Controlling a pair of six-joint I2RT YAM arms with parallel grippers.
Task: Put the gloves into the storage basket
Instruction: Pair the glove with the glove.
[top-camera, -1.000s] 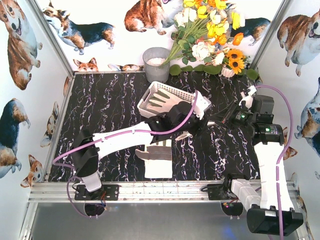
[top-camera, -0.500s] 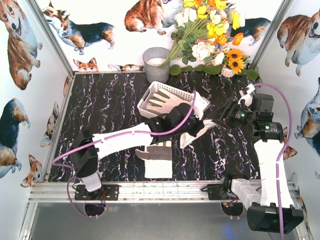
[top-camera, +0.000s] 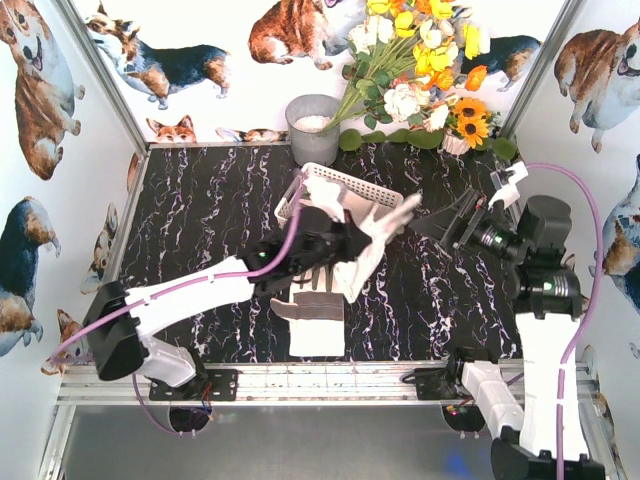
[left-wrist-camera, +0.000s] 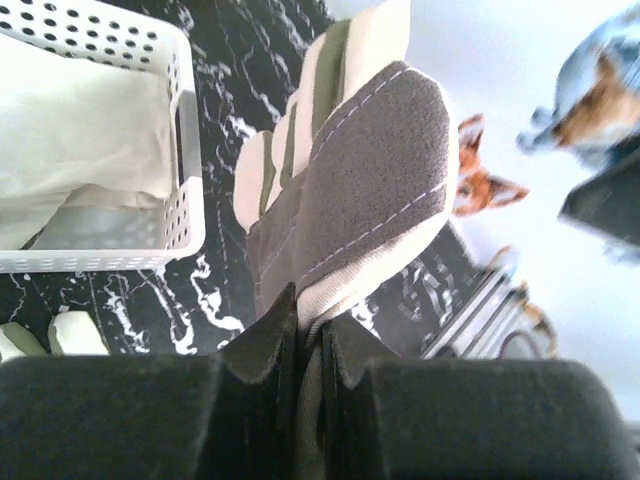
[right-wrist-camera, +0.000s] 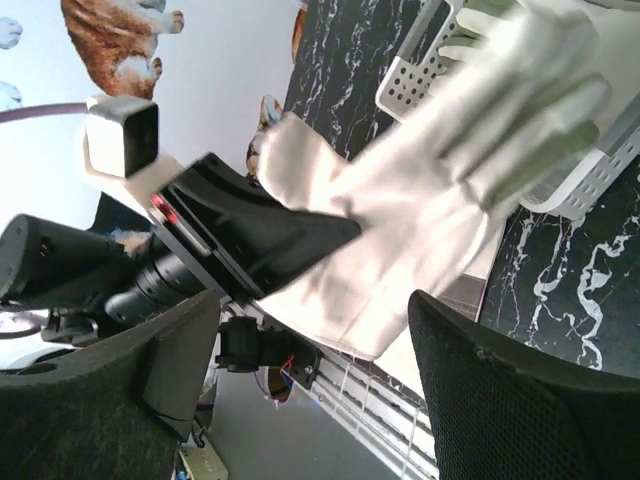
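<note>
Glove pinched at centre frame by my left gripper; right gripper spread. I should carry it fully over the basket before releasing.

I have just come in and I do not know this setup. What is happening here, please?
The left gripper is shut on the cuff of a glove and holds it in the air, close beside the white basket. The right gripper is open and holds nothing; it is a little to the right of that glove. A second glove lies inside the basket, and a third glove lies on the table near the arms.
</note>
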